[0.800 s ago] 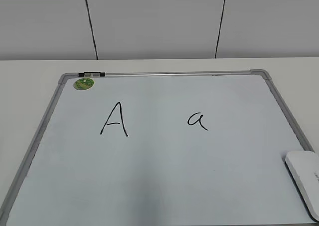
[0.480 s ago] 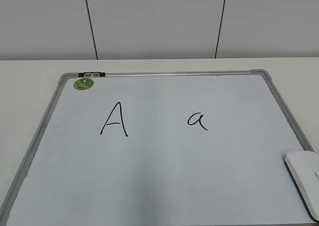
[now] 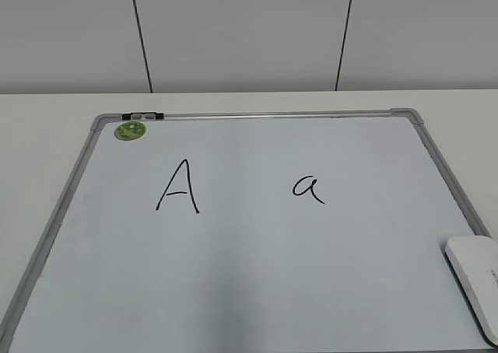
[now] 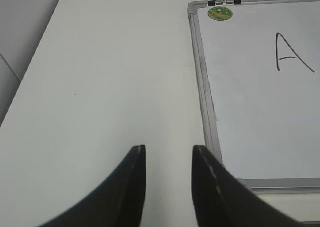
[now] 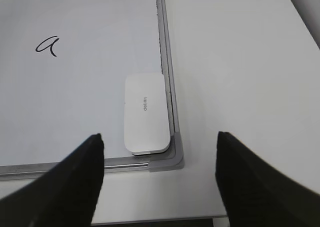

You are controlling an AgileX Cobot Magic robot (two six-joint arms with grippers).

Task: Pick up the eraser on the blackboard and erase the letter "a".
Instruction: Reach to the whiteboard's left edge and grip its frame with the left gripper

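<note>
The blackboard (image 3: 257, 260) is a white board with a silver-grey frame, lying flat on the table. The letter "a" (image 3: 308, 188) is written right of the middle, and shows in the right wrist view (image 5: 46, 46) too. The white eraser (image 3: 476, 279) lies in the board's near right corner, against the frame (image 5: 145, 112). My right gripper (image 5: 160, 139) is open wide and empty, above the table just in front of that corner. My left gripper (image 4: 168, 149) is open and empty over bare table left of the board (image 4: 260, 112). Neither gripper shows in the exterior view.
A capital "A" (image 3: 178, 186) is written left of the middle. A round green magnet (image 3: 130, 131) sits at the board's far left corner, next to a small clip (image 3: 144, 116). The white table (image 4: 110, 77) extends left of the board; its front edge lies near my right gripper.
</note>
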